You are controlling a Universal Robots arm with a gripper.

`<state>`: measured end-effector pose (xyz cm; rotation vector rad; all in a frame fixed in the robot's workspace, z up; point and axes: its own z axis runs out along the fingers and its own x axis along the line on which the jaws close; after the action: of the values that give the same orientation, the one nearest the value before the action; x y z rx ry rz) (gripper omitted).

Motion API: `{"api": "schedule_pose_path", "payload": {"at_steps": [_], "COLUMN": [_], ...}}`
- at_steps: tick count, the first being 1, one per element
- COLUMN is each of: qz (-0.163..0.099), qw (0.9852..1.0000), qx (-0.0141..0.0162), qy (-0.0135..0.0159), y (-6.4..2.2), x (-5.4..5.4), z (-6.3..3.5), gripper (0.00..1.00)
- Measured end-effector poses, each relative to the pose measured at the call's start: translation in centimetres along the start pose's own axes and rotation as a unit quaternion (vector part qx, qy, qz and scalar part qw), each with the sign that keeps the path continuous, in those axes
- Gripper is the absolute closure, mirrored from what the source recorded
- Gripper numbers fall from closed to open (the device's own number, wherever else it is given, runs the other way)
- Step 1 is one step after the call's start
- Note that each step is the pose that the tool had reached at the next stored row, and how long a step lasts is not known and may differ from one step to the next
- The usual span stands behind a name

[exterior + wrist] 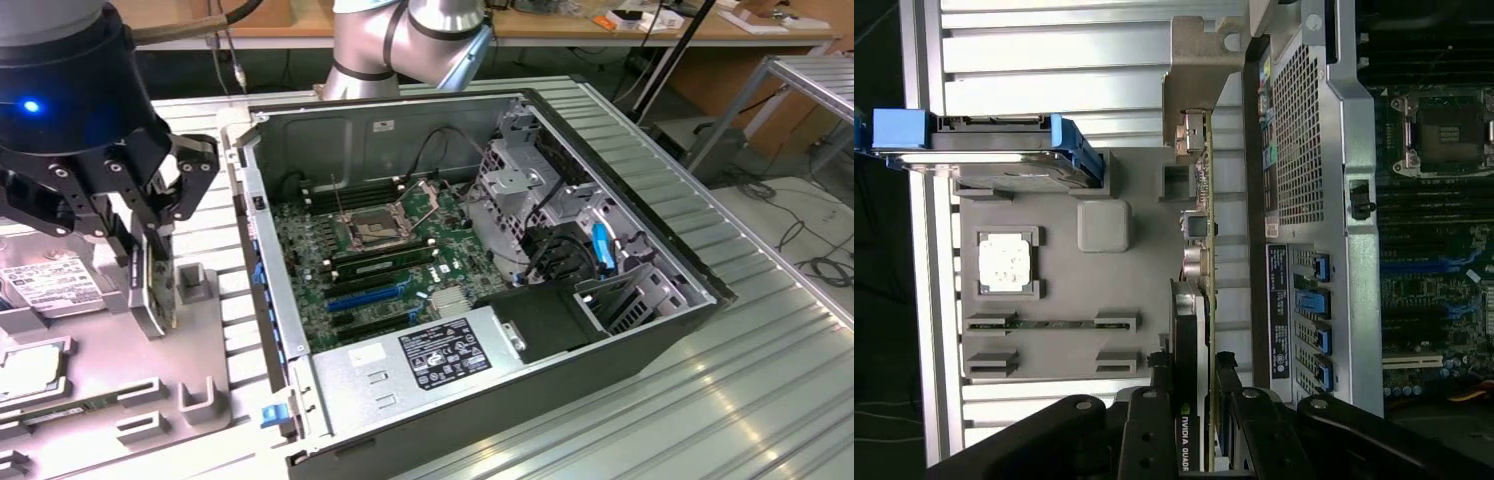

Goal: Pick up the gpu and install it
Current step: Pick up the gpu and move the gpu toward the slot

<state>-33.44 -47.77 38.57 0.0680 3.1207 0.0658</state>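
Observation:
The gpu (159, 292) stands on edge over the grey parts tray (120, 385), at the exterior view's left, beside the open computer case (641, 330). In the wrist view the gpu (1202, 250) is edge-on: a thin green board with a dark face and a silver bracket at its far end. My black gripper (147, 240) is over the card, with fingers (1154, 420) pressed against both of its faces, so my gripper (1194, 410) is shut on it. I cannot tell whether the card's lower edge still rests in the tray.
The case lies open with the motherboard (387, 250) and its blue expansion slots (363, 298) exposed. A power supply (434, 360) fills the near corner. On the tray lie a hard drive with blue rails (994, 150), a processor (1007, 262) and a memory stick (1054, 323).

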Motion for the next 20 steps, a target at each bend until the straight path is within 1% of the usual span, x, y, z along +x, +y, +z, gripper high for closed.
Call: {"api": "schedule_pose_path", "payload": {"at_steps": [4,6,9,14,20], "qz": [0.000,0.000,0.000,0.000,0.000], "qw": [1.0000,1.0000,1.0000,1.0000,1.0000], "qx": [0.0000,0.0000,0.0000,0.0000,0.0001], "qy": [0.0000,0.0000,0.0000,0.0000,0.0001], "y": [0.03,0.06,0.11,0.17,0.18], "x": [0.0,0.0,0.0,-0.1,-0.1], "z": [-0.48,-0.94,-1.95,-3.22,-3.25], "gripper": [0.73,0.73,0.73,0.73,0.73]}}
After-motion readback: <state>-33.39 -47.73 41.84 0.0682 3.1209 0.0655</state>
